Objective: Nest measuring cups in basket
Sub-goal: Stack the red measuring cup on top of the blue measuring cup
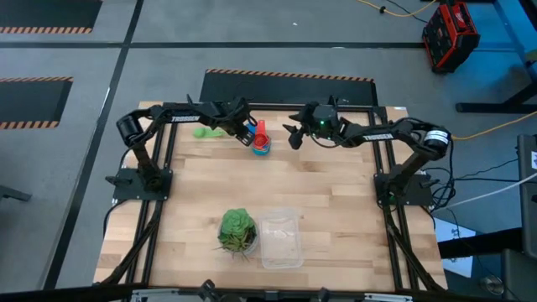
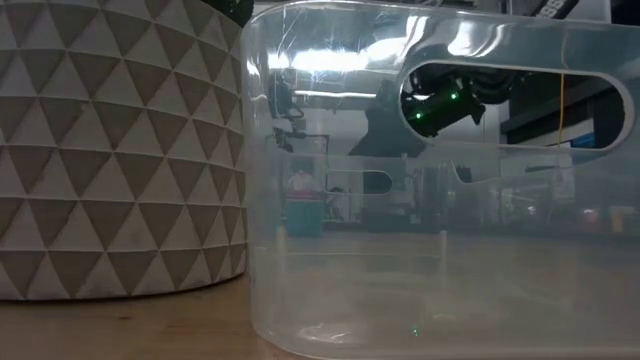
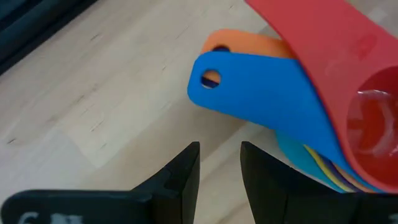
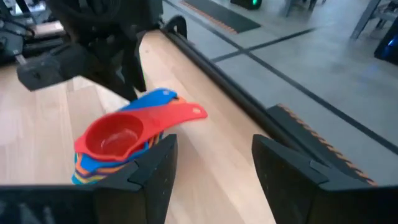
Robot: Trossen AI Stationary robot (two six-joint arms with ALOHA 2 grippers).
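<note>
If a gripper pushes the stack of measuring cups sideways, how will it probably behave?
The stack of measuring cups looks like thin plastic, so probably light and easy to slide on the smooth table. The handles fan out unevenly, so the red cup on top may shift or tip off.

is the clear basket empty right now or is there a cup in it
Empty. From above, the basket shows only bare clear plastic inside, and the low view shows nothing on its floor. The stacked measuring cups sit at the table's far edge, outside it.

one stack of measuring cups [image 1: 262, 143], one green cup [image 1: 204, 132], one basket [image 1: 281, 237], one potted plant [image 1: 237, 228]
</note>
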